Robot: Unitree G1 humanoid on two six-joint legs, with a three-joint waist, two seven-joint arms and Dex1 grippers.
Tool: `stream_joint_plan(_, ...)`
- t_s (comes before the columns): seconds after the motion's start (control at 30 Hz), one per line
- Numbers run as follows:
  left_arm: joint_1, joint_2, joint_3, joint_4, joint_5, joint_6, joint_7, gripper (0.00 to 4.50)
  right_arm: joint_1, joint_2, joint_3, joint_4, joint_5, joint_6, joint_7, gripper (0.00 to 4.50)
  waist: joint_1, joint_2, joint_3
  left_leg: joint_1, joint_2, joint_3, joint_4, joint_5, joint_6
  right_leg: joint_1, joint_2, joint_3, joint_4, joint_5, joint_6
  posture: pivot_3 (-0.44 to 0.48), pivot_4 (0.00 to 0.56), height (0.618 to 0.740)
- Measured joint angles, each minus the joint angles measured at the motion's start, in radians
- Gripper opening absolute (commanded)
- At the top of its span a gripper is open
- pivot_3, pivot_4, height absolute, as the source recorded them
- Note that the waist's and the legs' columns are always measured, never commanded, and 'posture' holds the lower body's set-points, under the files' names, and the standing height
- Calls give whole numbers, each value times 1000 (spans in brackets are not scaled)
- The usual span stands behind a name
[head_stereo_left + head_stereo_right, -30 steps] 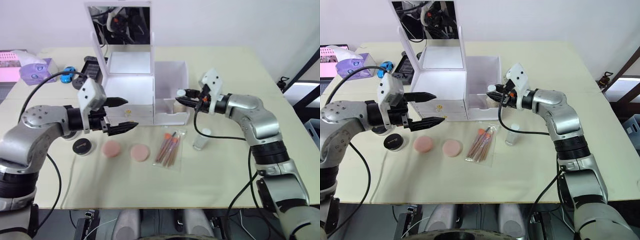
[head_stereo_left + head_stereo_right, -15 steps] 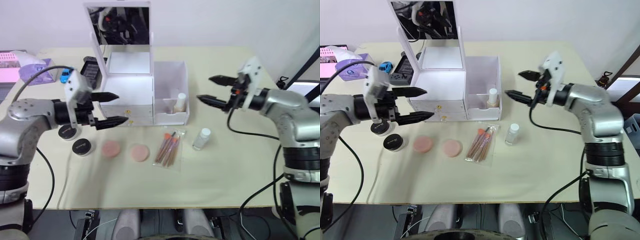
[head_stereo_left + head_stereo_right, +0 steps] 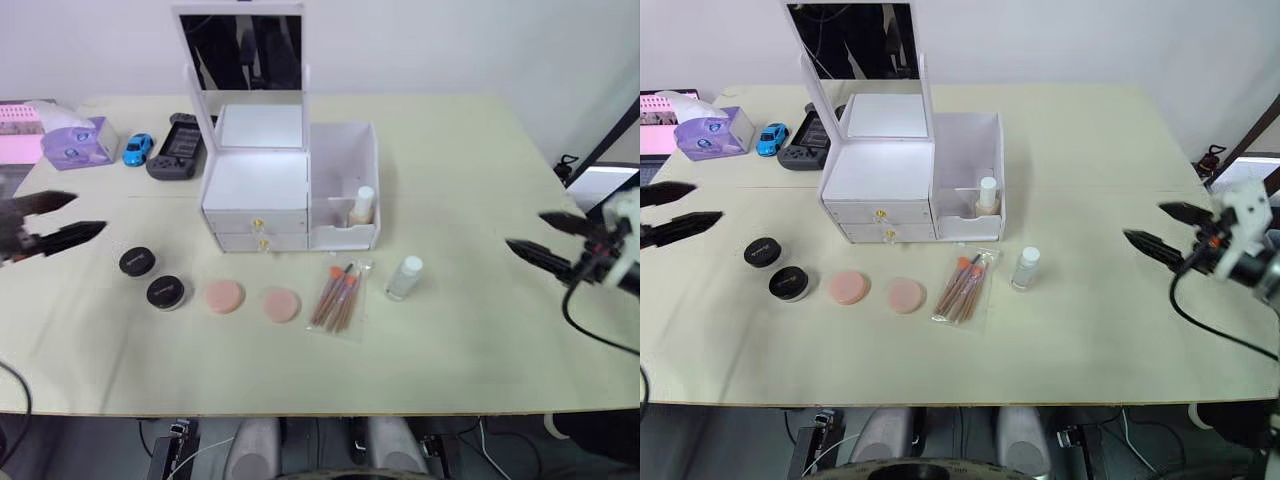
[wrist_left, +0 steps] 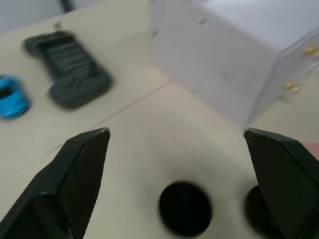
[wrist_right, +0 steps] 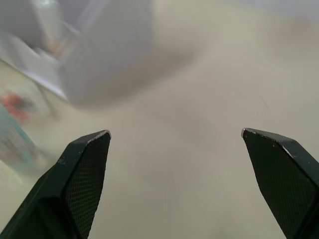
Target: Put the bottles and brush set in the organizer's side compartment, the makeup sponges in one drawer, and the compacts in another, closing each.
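Left wrist view looks past the spread fingers of the open left claw point(image 4: 177, 134) at the 2 black compacts point(image 4: 185, 207), the organizer point(image 4: 239, 50), a black gamepad point(image 4: 67, 67) and a blue toy car point(image 4: 11, 97), while the head views take in the whole counter point(image 3: 470, 330). There the beige bottle point(image 3: 362, 205) stands in the side compartment point(image 3: 343, 190), the clear bottle point(image 3: 405, 277) stands on the counter just right of the brush set point(image 3: 338, 297), and the 2 makeup sponges point(image 3: 224, 296) lie in front of the shut drawers. Half a second ago both arms reached toward the organizer; now the left claw sits at the far left edge and the right claw point(image 3: 548, 238), empty and open, at the far right, well apart from everything.
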Motion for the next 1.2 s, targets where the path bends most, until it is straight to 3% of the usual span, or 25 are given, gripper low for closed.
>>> stream_joint_plan(0.3,-82,-35,-4,47,36,-71,-42,4500,-44,-7,3,9,3,-28,1,4452,-3,0,0,2,2,1,0,0,0,-1,3,2,3,1,0,0,150,739)
stream_joint_plan(0.4,-103,-54,-24,-107,8,0,-77,4500,-82,-45,17,-55,43,29,19,4452,1,0,0,1,2,1,0,0,0,-1,2,2,3,2,-2,0,150,739)
stream_joint_plan(0.5,-106,-95,-47,-371,-81,142,-91,4500,-102,-84,42,-206,99,101,39,4452,2,0,0,1,2,1,0,0,0,0,2,3,2,3,2,0,150,739)
stream_joint_plan(0.67,-115,-173,-132,-726,-217,377,-40,4500,-97,-88,149,-425,179,234,32,4452,-3,-1,0,1,2,2,0,0,0,0,2,4,1,3,2,0,150,739)
stream_joint_plan(0.87,-128,-231,-245,-902,-248,502,7,4500,-125,-32,235,-560,211,332,-91,4452,-1,-2,0,2,2,1,1,0,0,0,3,4,2,0,0,0,150,739)
stream_joint_plan(1.07,-136,-261,-307,-945,-243,514,22,4500,-134,43,347,-555,169,349,-186,4452,-1,-2,1,1,1,1,1,0,0,0,3,5,1,1,-1,0,150,739)
stream_joint_plan(1.13,-136,-265,-314,-969,-244,525,30,4500,-136,59,364,-556,166,349,-198,3930,-1,-3,1,0,1,1,1,0,0,0,3,5,1,1,-1,0,150,739)
stream_joint_plan(1.2,-136,-268,-316,-983,-244,532,41,4500,-135,71,394,-556,148,345,-206,3930,-1,-3,1,0,1,1,0,0,0,-1,3,5,1,1,-1,0,150,739)
